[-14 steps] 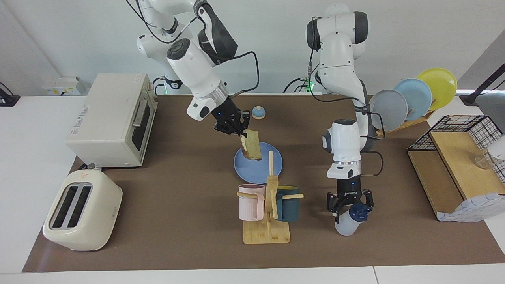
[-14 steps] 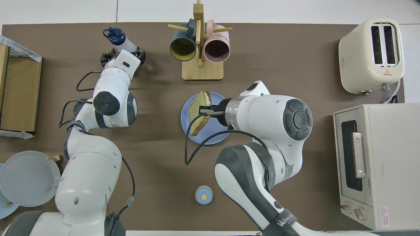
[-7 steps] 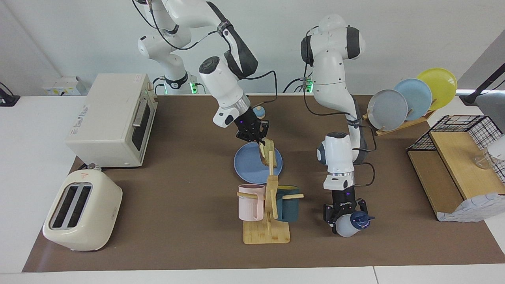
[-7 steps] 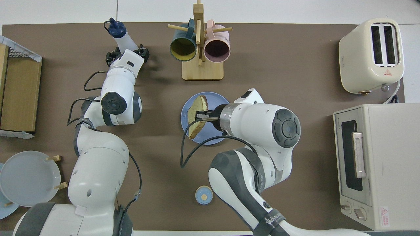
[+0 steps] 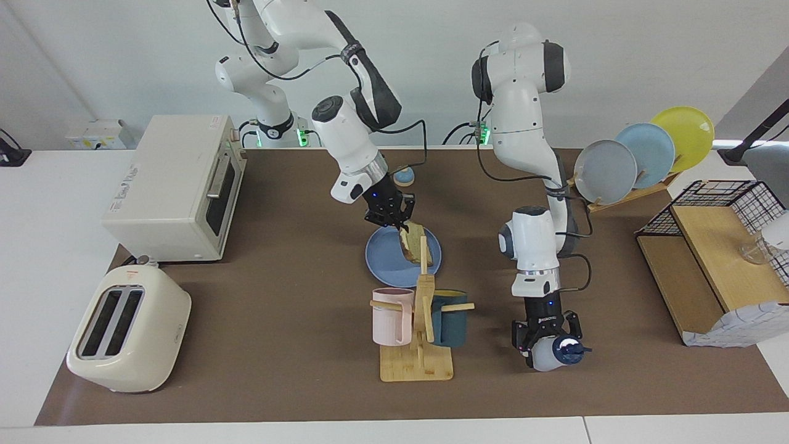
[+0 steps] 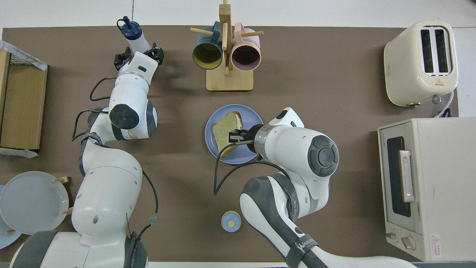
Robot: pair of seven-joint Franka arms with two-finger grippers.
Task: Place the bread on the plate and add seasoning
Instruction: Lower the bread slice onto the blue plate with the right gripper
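Right, brown mat (image 5: 277,345) covers the white table, plain white wall at the robots' end.

At the right arm's end sit a cream toaster oven (image 5: 172,185) and, farther from the robots, a two-slot toaster (image 5: 126,336). At the left arm's end is a wooden plate rack (image 5: 622,194) with grey, light-blue and yellow plates standing upright. A wire basket (image 5: 749,197) on a wooden stand is farther out, with a clear glass (image 5: 755,251) on the board inside it. A small bell (image 5: 404,177) sits near the robots.

Containers:
- The mug rack (image 5: 419,364) is mid-table. A pink mug (image 5: 391,316) and a teal mug (image 5: 450,317) hang on its pegs with their mouths facing up in the overhead view.
- The plate (image 5: 385,256) is flat on the mat, nearer to the robots than the mug rack.
- The bread (image 5: 414,243) is on the plate, tilted. Its lower edge is down on the plate and its upper edge is raised.

Claws:
- The right gripper (image 5: 400,227) is over the plate, pinched narrow on the bread's upper edge.
- The left gripper (image 5: 545,339) is low over the mat, toward the left arm's end from the mug rack. Its fingers sit either side of the seasoning (image 5: 545,359), open around the body and not yet holding it. The bottle is tilted, with its cap pointing away from the robots.
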